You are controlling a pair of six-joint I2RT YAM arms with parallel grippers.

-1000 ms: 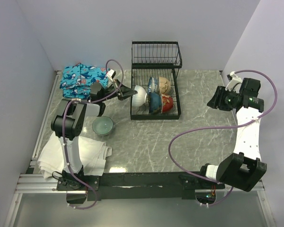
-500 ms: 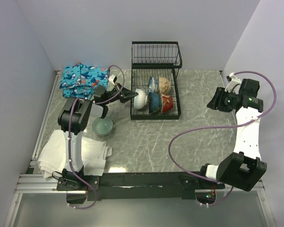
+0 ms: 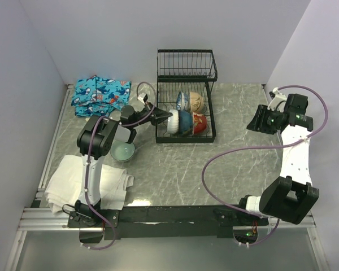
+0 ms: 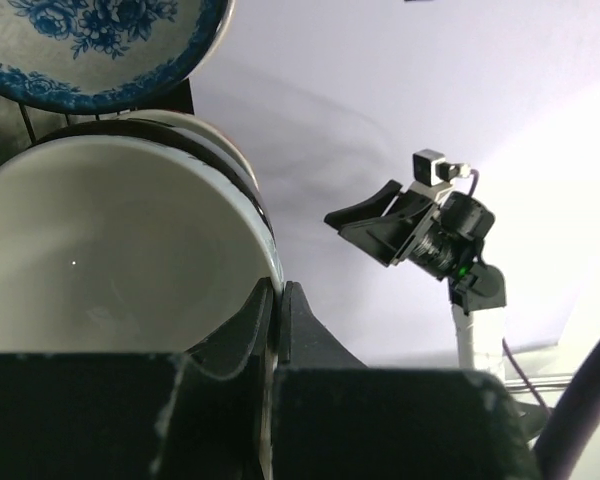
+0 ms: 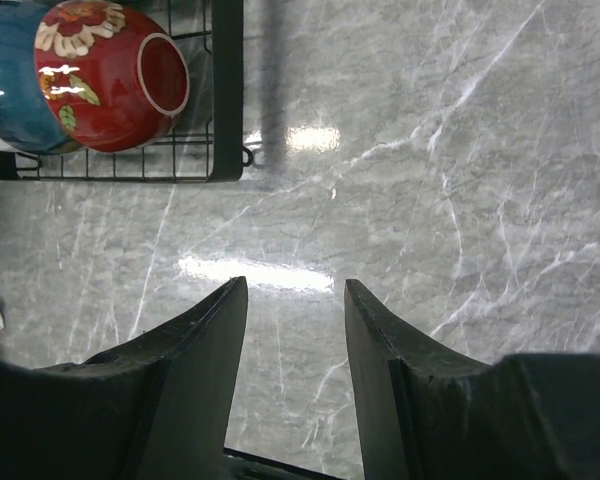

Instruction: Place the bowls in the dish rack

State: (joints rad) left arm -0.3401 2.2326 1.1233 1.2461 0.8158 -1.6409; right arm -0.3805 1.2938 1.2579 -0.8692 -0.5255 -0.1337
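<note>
The black wire dish rack [image 3: 186,137] stands at the back middle of the table. It holds several bowls on edge, among them a blue one [image 3: 185,121], a red floral one [image 3: 199,123] and a blue-and-white patterned one [image 3: 182,100]. My left gripper [image 3: 165,117] is shut on the rim of a cream-white bowl [image 3: 173,120] at the rack's front left slots. In the left wrist view the white bowl [image 4: 110,250] fills the lower left of the frame with my fingers [image 4: 277,305] pinching its rim. A pale green bowl [image 3: 123,151] sits on the table left of the rack. My right gripper [image 5: 295,290] is open and empty over bare table.
A blue patterned cloth [image 3: 99,93] lies at the back left. A white towel [image 3: 87,183] lies at the front left. The red floral bowl [image 5: 110,75] and the rack's corner [image 5: 225,170] show at the top left of the right wrist view.
My left gripper has carried the cream-white bowl a little to the right and down, at the rack's front left slots. The right arm has barely moved.
</note>
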